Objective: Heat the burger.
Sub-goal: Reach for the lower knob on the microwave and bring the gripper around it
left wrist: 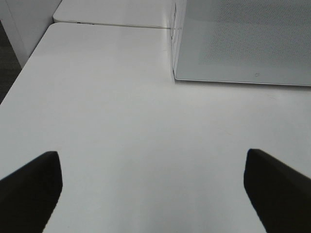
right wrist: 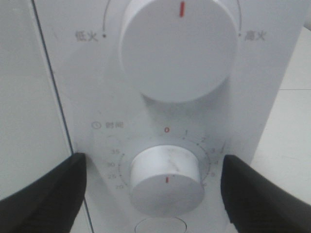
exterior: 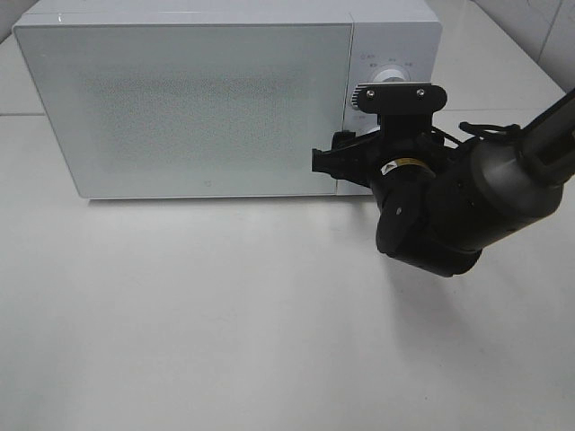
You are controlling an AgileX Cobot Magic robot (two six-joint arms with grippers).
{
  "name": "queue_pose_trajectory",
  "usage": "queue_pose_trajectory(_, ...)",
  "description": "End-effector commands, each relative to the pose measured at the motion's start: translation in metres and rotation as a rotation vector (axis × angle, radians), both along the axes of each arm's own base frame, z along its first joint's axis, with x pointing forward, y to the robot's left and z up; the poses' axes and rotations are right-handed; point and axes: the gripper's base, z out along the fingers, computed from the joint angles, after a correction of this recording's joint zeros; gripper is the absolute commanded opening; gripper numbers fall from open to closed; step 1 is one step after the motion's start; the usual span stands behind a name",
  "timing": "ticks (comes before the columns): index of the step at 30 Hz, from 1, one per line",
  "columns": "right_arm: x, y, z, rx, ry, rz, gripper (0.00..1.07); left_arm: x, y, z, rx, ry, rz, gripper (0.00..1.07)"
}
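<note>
The burger is out of view. The white microwave (exterior: 189, 99) stands at the back of the table with its door shut. My right gripper (exterior: 355, 151) is up against its control panel. In the right wrist view this gripper (right wrist: 153, 167) is open, its black fingers (right wrist: 48, 194) on either side of the lower timer knob (right wrist: 165, 179) with a gap on each side. The power knob (right wrist: 175, 46) sits above it. My left gripper (left wrist: 151, 158) is open over bare table, with nothing between its fingers, and it does not show in the exterior high view.
The white table (exterior: 225, 314) stretches in front of the microwave. In the left wrist view the microwave's lower door corner (left wrist: 177, 75) lies ahead, and the table's edge (left wrist: 19, 82) falls away to one side. A tiled wall (exterior: 539, 27) is at the back right.
</note>
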Motion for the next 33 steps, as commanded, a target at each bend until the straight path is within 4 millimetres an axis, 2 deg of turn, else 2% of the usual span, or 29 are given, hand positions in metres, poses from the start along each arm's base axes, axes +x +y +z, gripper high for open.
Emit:
queue_pose_trajectory(1, 0.006, -0.003, 0.013, 0.012, -0.073, -0.031, 0.75, -0.003, 0.000, -0.001, -0.006, -0.020, 0.004, 0.96)
queue_pose_trajectory(2, 0.006, -0.003, 0.013, 0.012, -0.071, -0.030, 0.73, -0.003, 0.000, -0.001, -0.006, -0.020, 0.004, 0.96)
queue_pose_trajectory(3, 0.006, -0.003, 0.012, 0.013, -0.064, -0.028, 0.67, -0.003, 0.000, -0.001, -0.006, -0.020, 0.004, 0.96)
queue_pose_trajectory(5, 0.006, -0.003, 0.011, 0.014, -0.057, -0.026, 0.63, -0.003, 0.000, -0.001, -0.006, -0.020, 0.004, 0.96)
queue_pose_trajectory(6, 0.006, -0.002, 0.008, 0.021, -0.045, -0.026, 0.52, -0.003, 0.000, -0.001, -0.006, -0.020, 0.004, 0.96)
queue_pose_trajectory(9, 0.006, -0.002, 0.006, 0.024, -0.039, -0.027, 0.46, -0.003, 0.000, -0.001, -0.006, -0.020, 0.004, 0.96)
queue_pose_trajectory(11, 0.005, -0.001, 0.003, 0.051, -0.025, -0.027, 0.14, -0.003, 0.000, -0.001, -0.006, -0.020, 0.004, 0.96)
queue_pose_trajectory(12, 0.005, -0.001, 0.003, 0.051, -0.025, -0.027, 0.14, -0.003, 0.000, -0.001, -0.006, -0.020, 0.004, 0.96)
queue_pose_trajectory(14, 0.006, 0.000, 0.004, 0.044, -0.042, -0.013, 0.00, -0.003, 0.000, -0.001, -0.006, -0.020, 0.004, 0.96)
queue_pose_trajectory(25, 0.007, 0.000, 0.010, 0.035, -0.111, -0.001, 0.00, -0.003, 0.000, -0.001, -0.006, -0.020, 0.004, 0.96)
queue_pose_trajectory(33, 0.008, 0.004, 0.017, 0.156, -0.191, 0.024, 0.00, -0.003, 0.000, -0.001, -0.006, -0.020, 0.004, 0.96)
